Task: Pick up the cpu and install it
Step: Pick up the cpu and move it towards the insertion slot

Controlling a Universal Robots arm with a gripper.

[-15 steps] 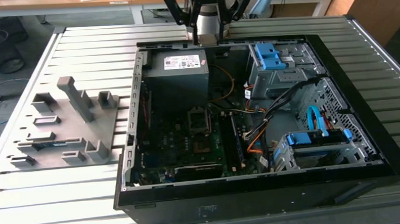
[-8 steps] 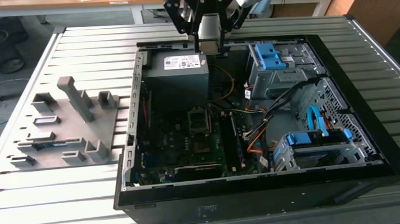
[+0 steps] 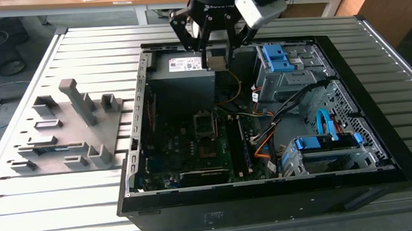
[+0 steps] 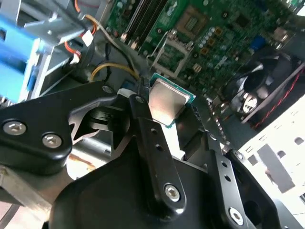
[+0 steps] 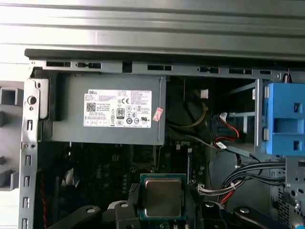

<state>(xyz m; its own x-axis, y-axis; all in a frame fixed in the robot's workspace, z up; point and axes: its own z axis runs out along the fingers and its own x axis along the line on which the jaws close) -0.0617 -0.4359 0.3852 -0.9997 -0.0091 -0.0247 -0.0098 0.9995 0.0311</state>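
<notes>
- Exterior view: my gripper (image 3: pixel 216 56) hangs beside the power supply (image 3: pixel 183 77). The cpu (image 3: pixel 217 63) sits right at its fingertips, and the motherboard (image 3: pixel 186 142) lies below, well apart.
- Second wrist view: the fingers (image 4: pixel 143 112) are clamped on opposite edges of the cpu (image 4: pixel 167 101). The chip is tilted, with its metal face turned away from the board.
- First wrist view: the cpu (image 5: pixel 163 196) is square, so no long axis. It's centred in the claw.

Open case (image 3: pixel 266 207) on slatted table (image 3: pixel 84 42); parts fixture (image 3: pixel 67 132) at exterior view's left; cpu (image 3: pixel 216 63) above case.

glossy black pincer (image 4: pixel 167 104) linkage, silver screws (image 4: pixel 172 192)
</notes>
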